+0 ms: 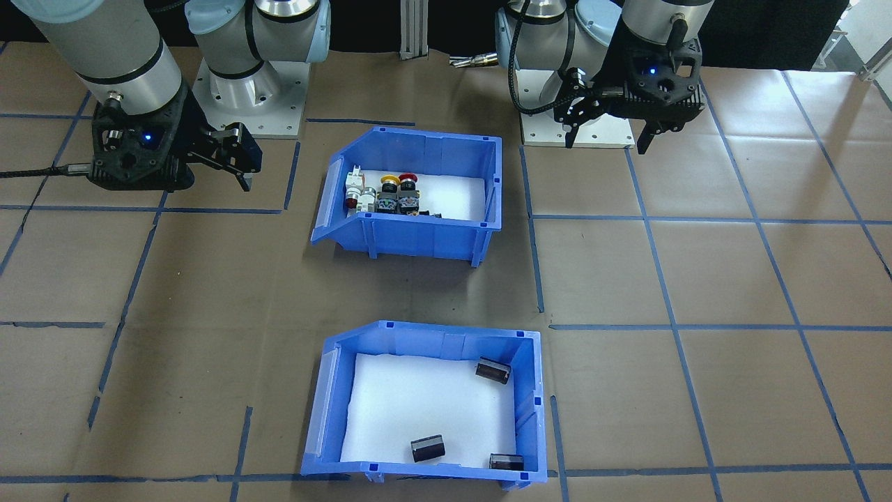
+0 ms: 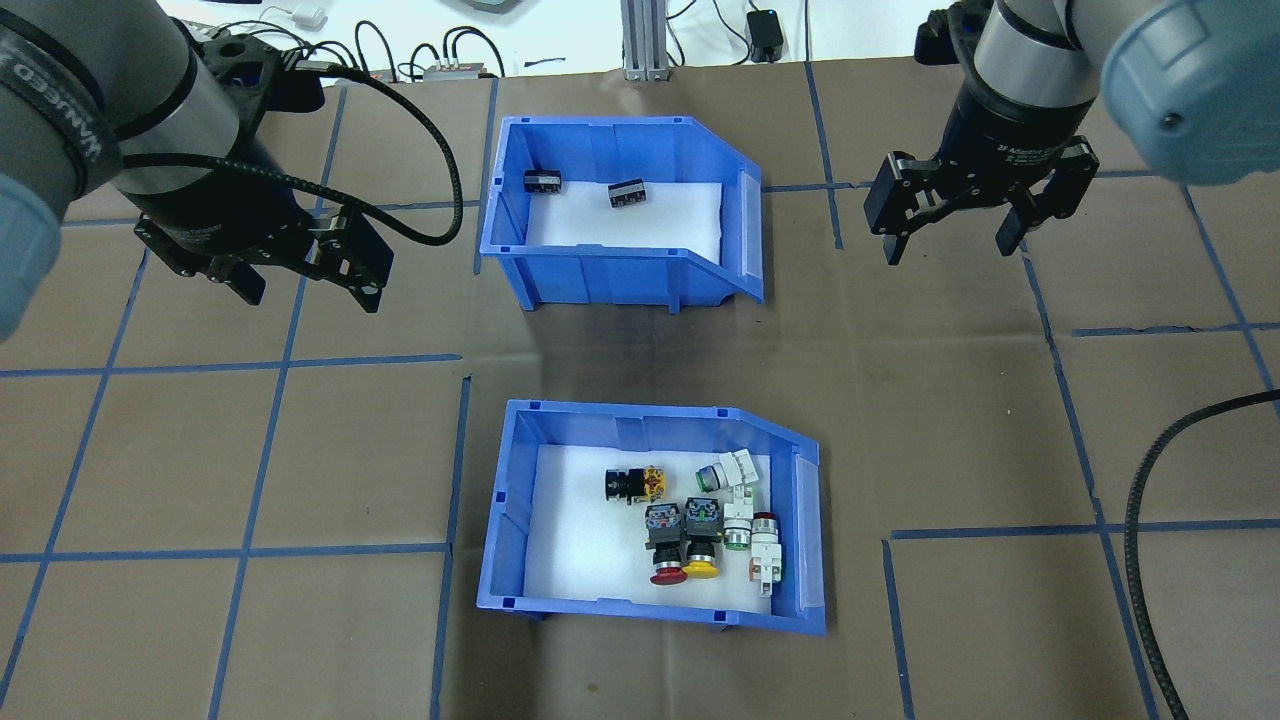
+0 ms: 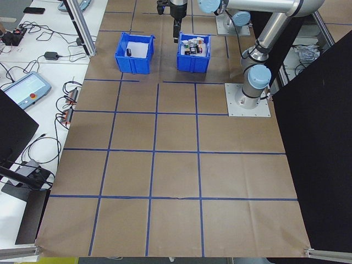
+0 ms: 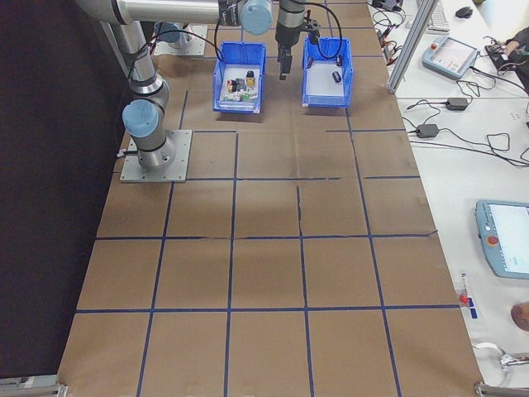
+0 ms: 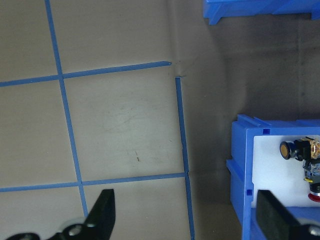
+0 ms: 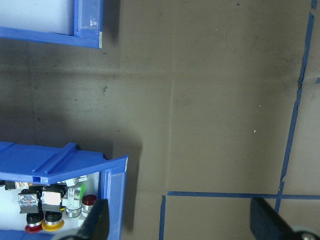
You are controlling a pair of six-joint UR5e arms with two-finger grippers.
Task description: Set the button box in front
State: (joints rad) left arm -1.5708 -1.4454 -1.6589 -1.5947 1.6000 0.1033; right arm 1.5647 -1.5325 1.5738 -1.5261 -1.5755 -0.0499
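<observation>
The button box (image 2: 655,520) sits on the brown table (image 2: 300,450), nearer the robot than the other blue bin (image 2: 620,215), which holds small black cylinders (image 2: 626,193). The left gripper (image 2: 305,285) and right gripper (image 2: 950,235) hover beside the button box, both with jaws apart and empty.

"2F Adaptive Gripper" on right gripper (image 2: 958,215)
</observation>
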